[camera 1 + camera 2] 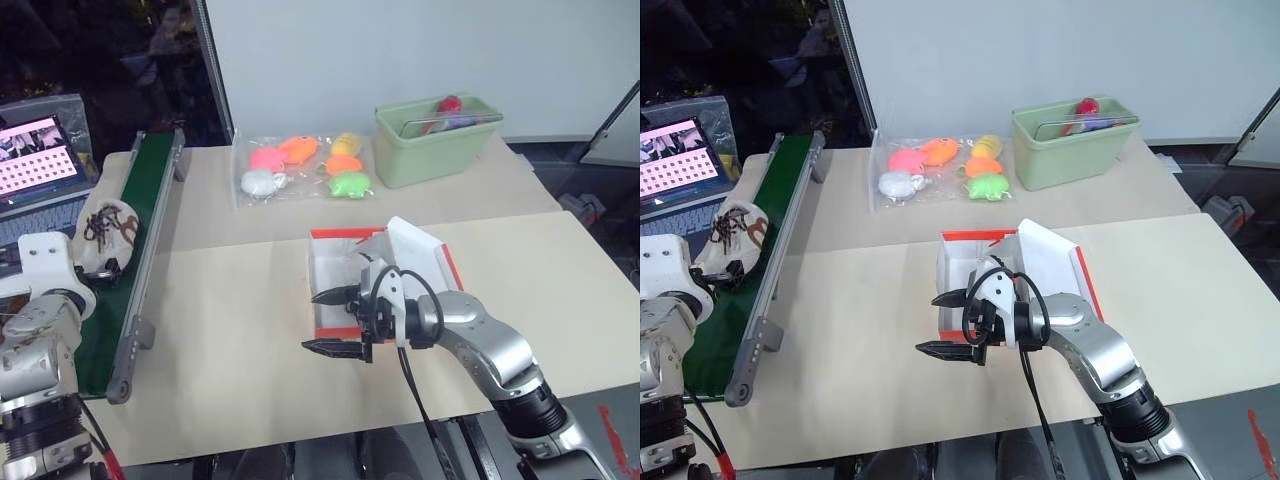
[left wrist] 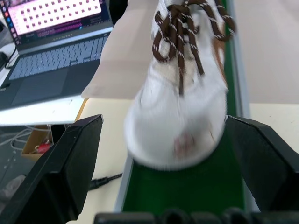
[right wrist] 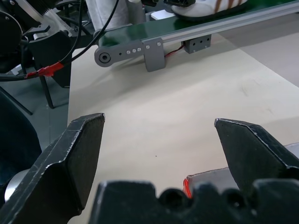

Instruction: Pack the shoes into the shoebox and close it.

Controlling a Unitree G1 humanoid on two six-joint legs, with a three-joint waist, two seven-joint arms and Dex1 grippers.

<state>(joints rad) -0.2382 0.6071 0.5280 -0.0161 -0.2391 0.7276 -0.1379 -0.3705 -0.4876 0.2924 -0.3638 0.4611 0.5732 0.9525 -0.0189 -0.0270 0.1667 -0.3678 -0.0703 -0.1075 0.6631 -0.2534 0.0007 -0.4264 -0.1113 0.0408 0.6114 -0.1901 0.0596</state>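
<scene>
Approaching from the near left, the left gripper has its jaws spread wide on either side of a cream shoe with dark brown laces, not yet touching it. The shoe lies on the green conveyor belt at the left edge of the counter, its toe toward the gripper.
Risk: jaws closing on the rounded toe could slip off or push the shoe off the belt's left side, toward the laptop.
Risk: loose laces may snag on a finger.
Centre: the red shoebox stands open, with its lid up.
The right gripper, jaws released and empty, hovers at the box's near left corner; it could block the drop-in or nudge the box.
</scene>
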